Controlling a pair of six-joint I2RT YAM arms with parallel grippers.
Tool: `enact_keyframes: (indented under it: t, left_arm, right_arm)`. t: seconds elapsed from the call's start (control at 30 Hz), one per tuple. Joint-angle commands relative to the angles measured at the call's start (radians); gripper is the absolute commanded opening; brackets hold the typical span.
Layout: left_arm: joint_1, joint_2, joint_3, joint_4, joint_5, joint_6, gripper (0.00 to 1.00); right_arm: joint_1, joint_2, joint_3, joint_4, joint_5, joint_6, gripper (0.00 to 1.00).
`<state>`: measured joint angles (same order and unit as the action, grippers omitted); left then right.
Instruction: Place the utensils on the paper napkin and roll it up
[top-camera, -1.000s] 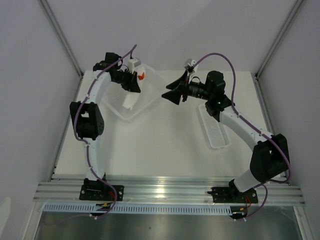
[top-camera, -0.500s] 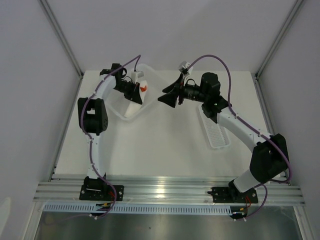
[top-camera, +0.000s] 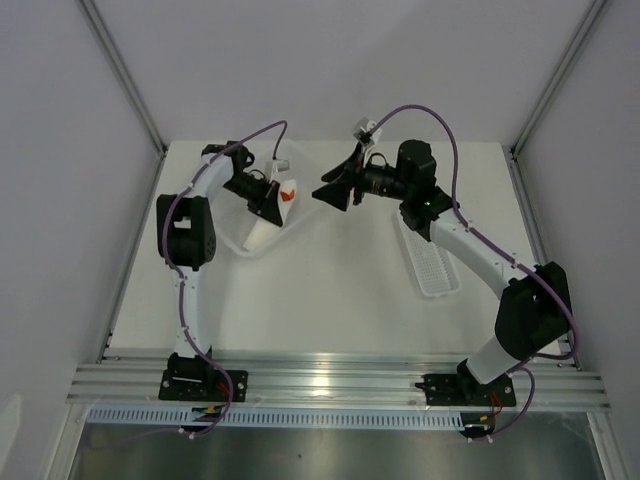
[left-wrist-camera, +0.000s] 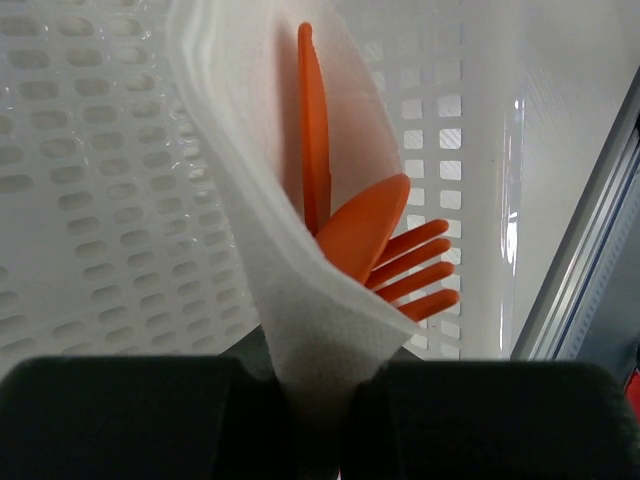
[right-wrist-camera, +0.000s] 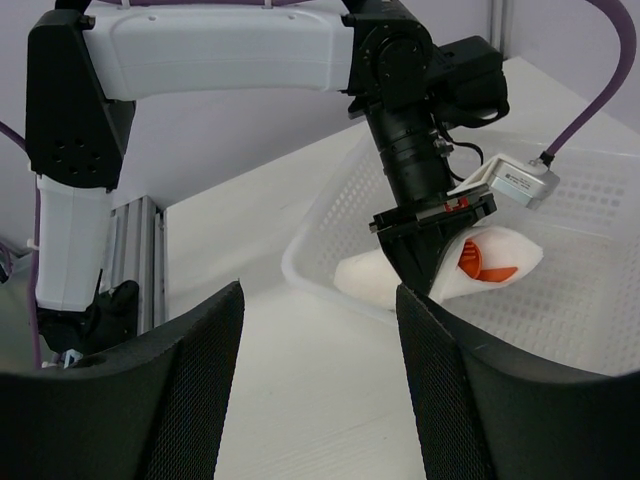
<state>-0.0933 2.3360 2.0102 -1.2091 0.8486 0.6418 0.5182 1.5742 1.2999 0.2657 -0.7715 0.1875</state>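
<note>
My left gripper (top-camera: 268, 203) is shut on the paper napkin (left-wrist-camera: 300, 290), rolled into a white cone around the orange-red utensils (left-wrist-camera: 360, 235): a knife, a spoon head and fork tines stick out of its open end. It holds the roll (top-camera: 272, 215) inside the white mesh basket (top-camera: 300, 158) at the back left. The roll also shows in the right wrist view (right-wrist-camera: 470, 262). My right gripper (top-camera: 332, 192) is open and empty, just right of the basket, apart from the roll.
A narrow white plastic tray (top-camera: 428, 255) lies on the table at the right, under my right arm. The basket's rim (right-wrist-camera: 320, 290) stands between my right gripper and the roll. Cage posts frame the back corners.
My left gripper has carried the rolled napkin down and toward the front, lower into the basket. My right gripper has moved a little left, staying open.
</note>
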Motion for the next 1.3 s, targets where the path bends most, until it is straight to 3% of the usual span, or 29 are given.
enact_keyframes:
  t: [0.0,0.13,0.27,0.43,0.63,0.9,1.27]
  left_arm:
    - [0.000,-0.010,0.039,-0.043,0.021,0.044,0.03]
    - [-0.005,0.032,0.116,-0.069,-0.028,-0.025,0.13]
    - [-0.026,0.068,0.182,-0.179,-0.063,0.016,0.16]
    - [-0.042,0.017,0.059,-0.175,-0.082,0.025,0.18]
    - [-0.052,0.065,0.127,-0.251,-0.115,-0.014,0.20]
    - [-0.054,0.074,0.097,-0.294,-0.152,-0.062,0.22]
    - [-0.057,0.105,0.162,-0.325,-0.261,-0.094,0.40]
  right_arm:
    - [0.006,0.017,0.052,0.004,-0.002,0.004,0.65]
    - [0.006,0.018,0.059,0.000,-0.002,0.003,0.65]
    - [0.006,0.021,0.058,0.001,0.001,0.007,0.65]
    - [0.008,0.020,0.064,0.004,0.003,0.007,0.65]
    - [0.008,0.026,0.073,0.000,-0.002,0.009,0.65]
    - [0.008,0.018,0.075,-0.010,0.005,0.009,0.65]
    - [0.008,0.024,0.076,-0.005,0.006,0.018,0.65]
